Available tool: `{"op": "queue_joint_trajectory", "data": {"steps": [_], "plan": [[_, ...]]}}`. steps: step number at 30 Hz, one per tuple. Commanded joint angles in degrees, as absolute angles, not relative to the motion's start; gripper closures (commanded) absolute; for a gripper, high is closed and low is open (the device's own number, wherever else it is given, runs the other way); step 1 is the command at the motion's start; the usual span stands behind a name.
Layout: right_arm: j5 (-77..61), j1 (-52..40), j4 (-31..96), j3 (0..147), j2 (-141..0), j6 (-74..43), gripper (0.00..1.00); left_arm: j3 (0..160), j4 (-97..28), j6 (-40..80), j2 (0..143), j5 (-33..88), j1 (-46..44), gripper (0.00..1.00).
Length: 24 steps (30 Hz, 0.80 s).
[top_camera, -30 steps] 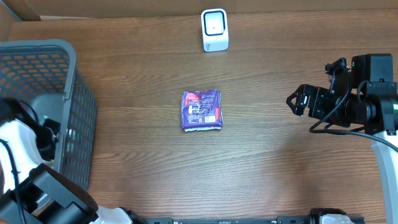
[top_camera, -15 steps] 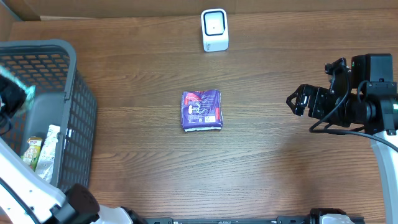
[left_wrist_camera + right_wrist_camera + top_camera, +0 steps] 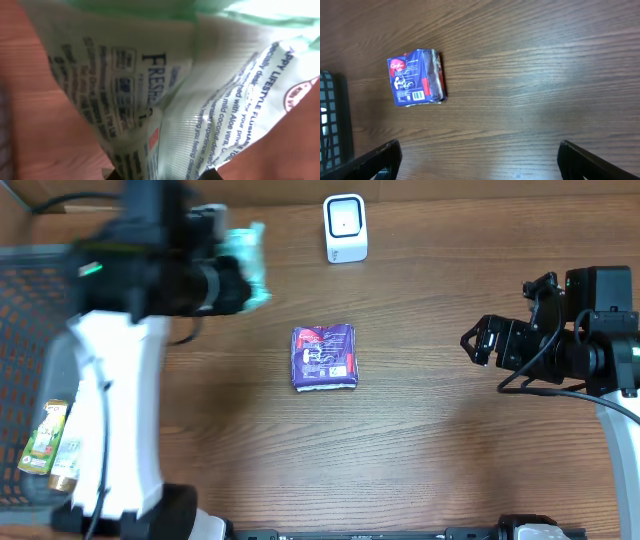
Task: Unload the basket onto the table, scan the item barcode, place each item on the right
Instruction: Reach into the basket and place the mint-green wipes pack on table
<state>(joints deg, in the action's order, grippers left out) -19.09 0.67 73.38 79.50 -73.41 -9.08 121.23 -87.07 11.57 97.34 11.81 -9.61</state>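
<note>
My left gripper (image 3: 236,280) is shut on a mint-green wipes packet (image 3: 248,260) and holds it in the air over the back left of the table, left of the white barcode scanner (image 3: 345,228). In the left wrist view the packet (image 3: 200,75) fills the frame, its printed back crumpled between my fingertips at the bottom edge (image 3: 162,176). A purple packet (image 3: 323,357) lies flat at mid-table, its barcode label facing up (image 3: 416,77). My right gripper (image 3: 480,340) hovers open at the right, nothing between its fingers (image 3: 480,160).
A grey mesh basket (image 3: 30,270) stands at the left edge, partly behind my left arm, with a few packets (image 3: 50,445) inside. Its corner shows in the right wrist view (image 3: 332,125). Bare wood lies between the purple packet and my right gripper.
My left arm has risen out of the basket and swung right toward the back of the table, carrying the green packet. The right arm and the purple packet have not moved.
</note>
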Motion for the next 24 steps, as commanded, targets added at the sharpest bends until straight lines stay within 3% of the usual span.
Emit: {"op": "queue_joint_trajectory", "data": {"steps": [1,6,12,16,18,20,24], "plan": [[-19.1,1.9,72.4,79.9,-73.3,-11.9,0.00,114.1,-80.2,15.2,102.5,13.6,-17.1,0.93],[-19.4,5.0,70.8,79.9,-73.3,-15.1,0.00,110.1,-69.3,19.7,112.3,17.1,-25.3,0.91],[-19.3,5.3,70.8,79.9,-73.3,-15.0,0.00,110.0,-65.1,21.9,124.9,18.2,-33.2,0.87],[-19.3,5.3,71.0,79.9,-73.3,-15.0,0.00,110.0,-65.3,21.9,128.7,21.4,-36.0,0.70],[-19.3,5.3,71.0,79.9,-73.3,-15.0,0.00,110.0,-65.3,21.9,128.7,21.4,-36.6,0.51],[-19.3,5.3,71.0,79.9,-73.3,-15.0,0.00,111.2,-66.1,21.9,128.5,21.2,-36.3,0.25],[-19.3,5.3,71.0,79.9,-73.3,-15.0,0.00,121.3,-74.6,21.8,128.5,19.0,-32.8,0.20]]}}
